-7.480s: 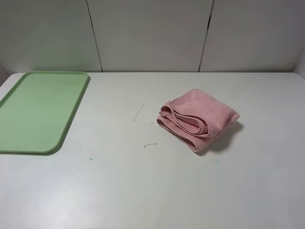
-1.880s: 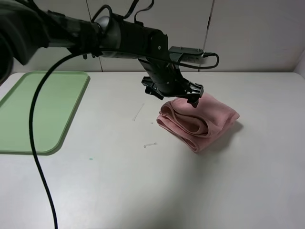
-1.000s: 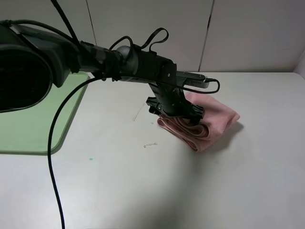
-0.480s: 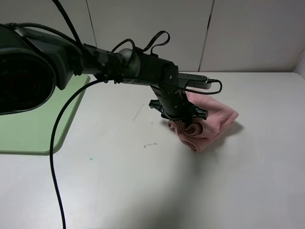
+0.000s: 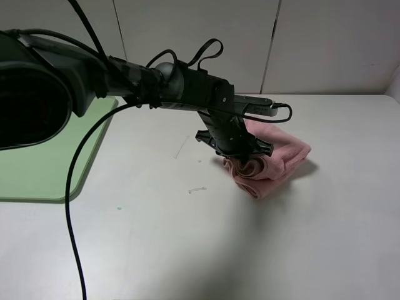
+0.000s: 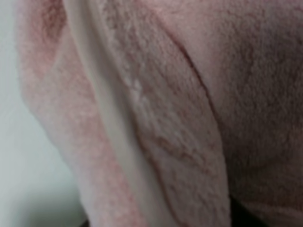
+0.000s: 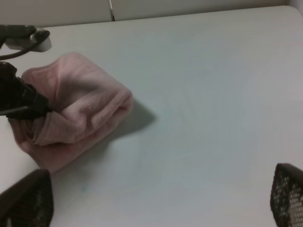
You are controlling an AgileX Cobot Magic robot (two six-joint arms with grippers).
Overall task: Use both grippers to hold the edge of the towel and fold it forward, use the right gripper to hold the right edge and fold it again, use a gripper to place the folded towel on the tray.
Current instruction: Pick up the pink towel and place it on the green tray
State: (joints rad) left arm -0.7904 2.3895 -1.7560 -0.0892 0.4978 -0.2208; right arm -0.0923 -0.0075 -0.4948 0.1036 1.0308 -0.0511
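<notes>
Towel position: the towel point(image 5: 275, 159) lies folded in a thick bundle on the table point(image 5: 206, 244), right of the middle in the high view, well apart from the tray point(image 5: 44, 150).
Towel axis: its long axis runs on a diagonal, from the near-left end with the open rolled layers up to the rounded far-right end by the wall side.
Towel material: soft, dusty-pink, fluffy pile; the left wrist view fills with its nap point(image 6: 156, 113) and a pale smooth strip between two folds.
Towel shape: a plump, uneven wedge, gathered and bunched at the near-left end.
Left end effector: the left end effector point(image 5: 240, 153) sits down on the bunched end of the towel, its black claws pressed into the layers and pinching the cloth between them.
Left arm: the glossy black arm reaches in from the left across the middle, with a cable looping above it and another hanging down over the table.
Right end effector: the right end effector point(image 7: 156, 201) shows only its two dark fingertips point(image 7: 28, 196) at the corners of its own view, spread wide, holding nothing, apart from the towel.
Tray: light green, flat, rectangular with rounded corners and a low rim, at the far left of the table, partly hidden by the arm.
Table surface: white, matte, with small marks point(image 5: 197, 189) near the towel.
Obstruction: the left arm covers the towel's far-left part in the high view.
</notes>
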